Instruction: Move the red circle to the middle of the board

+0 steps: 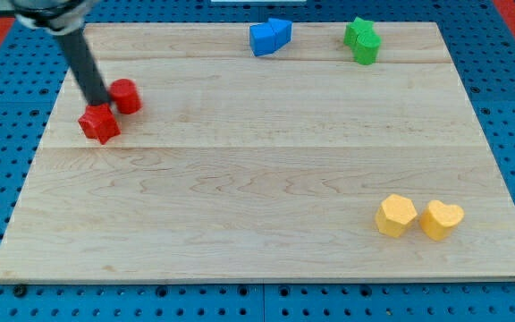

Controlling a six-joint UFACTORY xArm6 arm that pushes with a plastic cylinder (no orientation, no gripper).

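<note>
Item 1: red circle (126,96), a short cylinder on the wooden board (240,197), near the board's left edge in the upper part of the view, well apart from the board's middle.

Item 2: my tip (100,103), lower end of a dark rod slanting down from the view's top-left; it has no jaws, so nothing spreads, presses together or pinches. It sits just left of the red circle, touching or nearly so; contact cannot be told.

Item 3: red star-like block (99,123), just below-left of the red circle, directly under the tip, edges close to the circle.

Item 4: 2 blue blocks (269,37), touching each other, far to the right of the red circle and higher, at the board's top edge.

Item 5: 2 green blocks (362,40), touching, further right of the red circle, also at the top edge.

Item 6: 2 yellow blocks (418,217), side by side, the right 1 heart-shaped, furthest from the red circle, toward the board's lower-right corner.
</note>
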